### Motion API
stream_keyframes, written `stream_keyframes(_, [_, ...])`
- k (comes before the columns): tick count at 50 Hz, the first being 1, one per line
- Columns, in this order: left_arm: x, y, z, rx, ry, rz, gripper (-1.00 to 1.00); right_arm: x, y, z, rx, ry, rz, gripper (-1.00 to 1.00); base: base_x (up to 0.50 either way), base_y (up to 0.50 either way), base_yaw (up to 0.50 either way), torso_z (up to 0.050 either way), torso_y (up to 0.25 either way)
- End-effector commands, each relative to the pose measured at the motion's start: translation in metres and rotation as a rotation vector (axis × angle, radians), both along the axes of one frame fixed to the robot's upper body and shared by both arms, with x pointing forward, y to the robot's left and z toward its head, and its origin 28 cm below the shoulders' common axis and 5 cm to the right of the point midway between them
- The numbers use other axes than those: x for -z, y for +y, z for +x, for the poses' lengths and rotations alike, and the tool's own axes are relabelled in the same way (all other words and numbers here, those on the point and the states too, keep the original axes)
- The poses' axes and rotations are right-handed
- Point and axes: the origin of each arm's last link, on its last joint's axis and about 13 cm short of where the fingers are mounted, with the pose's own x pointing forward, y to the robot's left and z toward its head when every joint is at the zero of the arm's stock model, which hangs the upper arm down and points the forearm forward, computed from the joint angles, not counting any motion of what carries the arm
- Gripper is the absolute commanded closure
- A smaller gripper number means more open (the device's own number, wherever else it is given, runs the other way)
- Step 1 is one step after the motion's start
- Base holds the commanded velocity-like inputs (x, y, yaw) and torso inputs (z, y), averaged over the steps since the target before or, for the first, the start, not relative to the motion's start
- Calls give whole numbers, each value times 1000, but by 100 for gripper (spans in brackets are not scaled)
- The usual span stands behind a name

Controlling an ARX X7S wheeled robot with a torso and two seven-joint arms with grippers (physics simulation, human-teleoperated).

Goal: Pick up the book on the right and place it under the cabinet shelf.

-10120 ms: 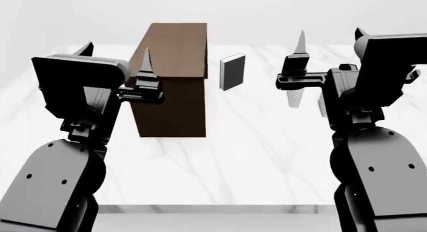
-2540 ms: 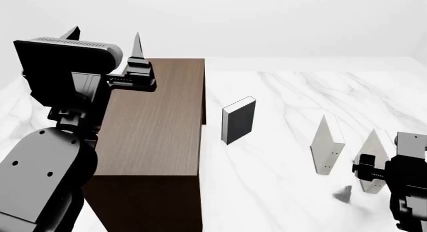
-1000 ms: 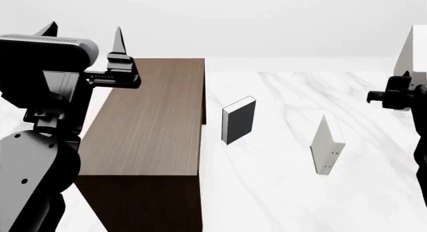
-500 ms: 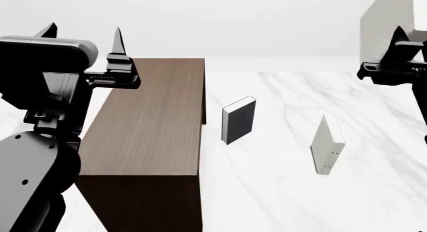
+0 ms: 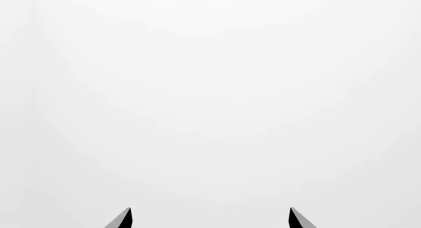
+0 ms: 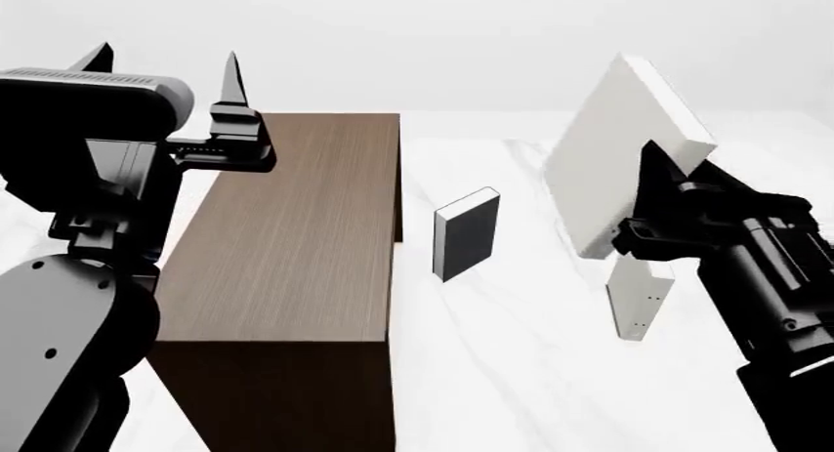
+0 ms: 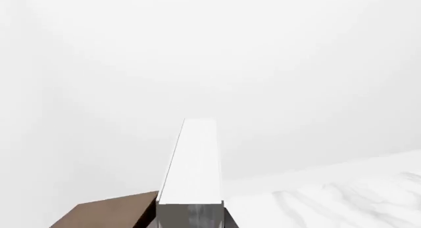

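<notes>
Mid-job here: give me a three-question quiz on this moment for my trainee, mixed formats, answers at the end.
1. True or false: the right pincer holds the pale book lifted off the table.
2. Multiple choice: What stands on the table between the cabinet and the second pale book? A) a mug B) a black-covered book C) nothing
3. Fill in: the left pincer is ____ and holds nothing.

Key: 1 true; 2 B; 3 open.
</notes>
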Motion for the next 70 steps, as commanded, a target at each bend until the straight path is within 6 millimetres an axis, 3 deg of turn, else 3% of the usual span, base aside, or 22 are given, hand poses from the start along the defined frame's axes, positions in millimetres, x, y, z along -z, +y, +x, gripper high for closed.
stream_keyframes(1, [0,0,0,0,-1,0,-100,23,14,-13,-119,24,121,100,0,0,0,0,0])
stream_keyframes(24, [0,3,-3,-1,-4,-10,-100,108,46,-20,-260,278,359,100,0,0,0,1,1])
stream_keyframes(39, [3,3,-3,-1,-3,-16,-100,145,53,-20,-303,368,485,100,0,0,0,0,1])
stream_keyframes(70, [6,3,-2,3,1,-18,-100,181,57,-1,-289,444,633,100,0,0,0,0,1])
